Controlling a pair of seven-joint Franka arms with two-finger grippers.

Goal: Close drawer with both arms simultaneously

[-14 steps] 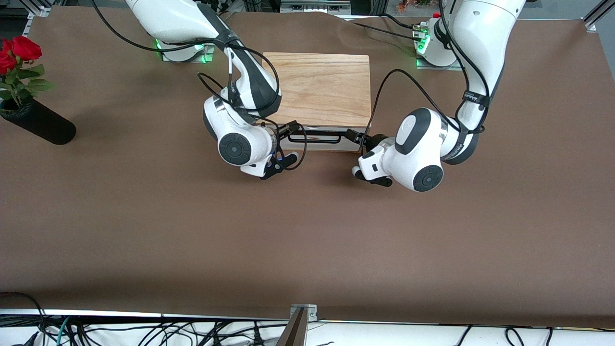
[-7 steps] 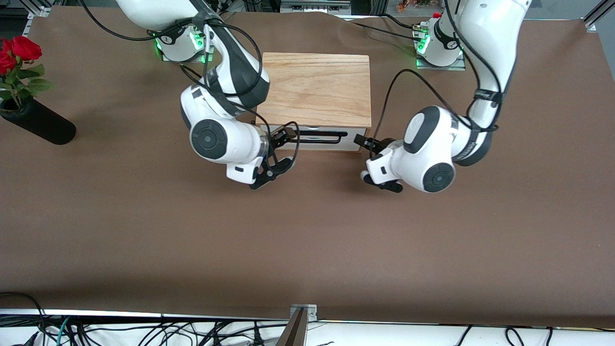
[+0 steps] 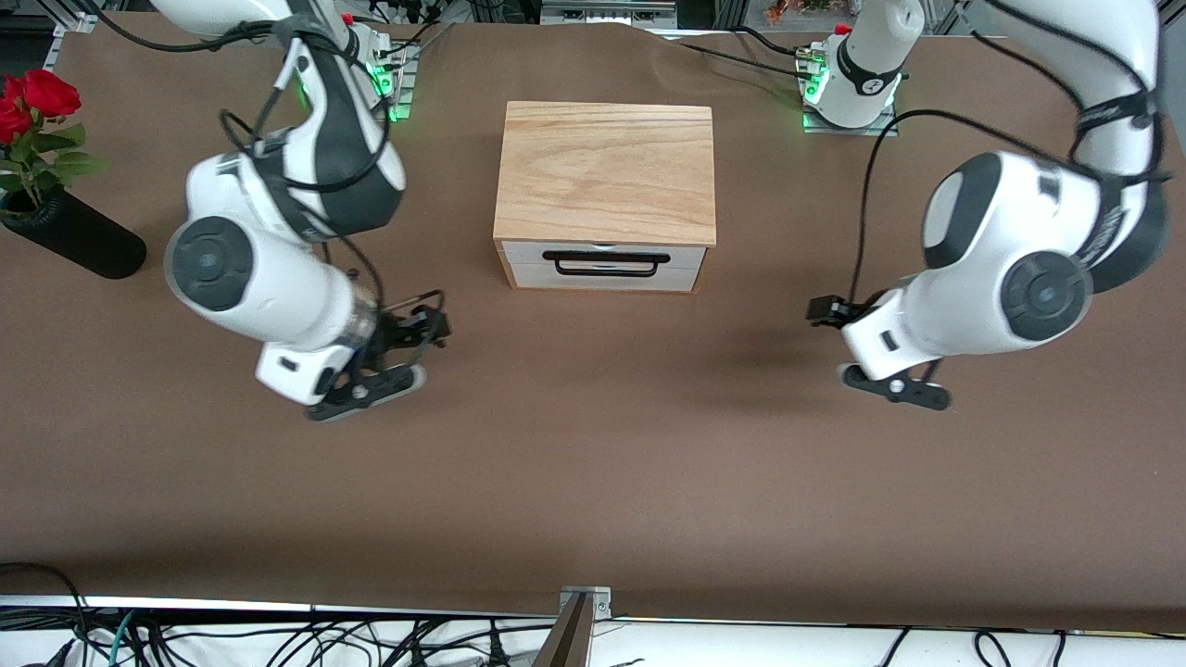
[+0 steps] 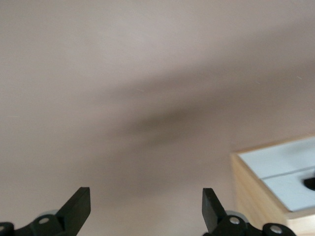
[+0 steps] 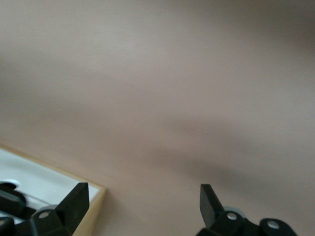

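On the brown surface, middle, toward the arms' bases, sits the light-wood box. The drawer is in it, white front panel flush with the box face, black wire handle facing the front camera. Nothing touches the drawer.

Right arm comes from its base at the top of the front view; the right gripper hangs over bare surface toward the right arm's end, well apart from the box. Jaws spread, nothing between them; the right wrist view shows both fingertips wide apart, with a corner of the drawer front at the frame edge.

Left arm reaches from its own base; the left gripper is over bare surface toward the left arm's end, also well apart from the box. Jaws spread and empty; the left wrist view shows fingertips wide apart, with the box corner and white drawer panel off to one side.

Black vase with red roses stands at the right arm's end of the surface, near the edge.
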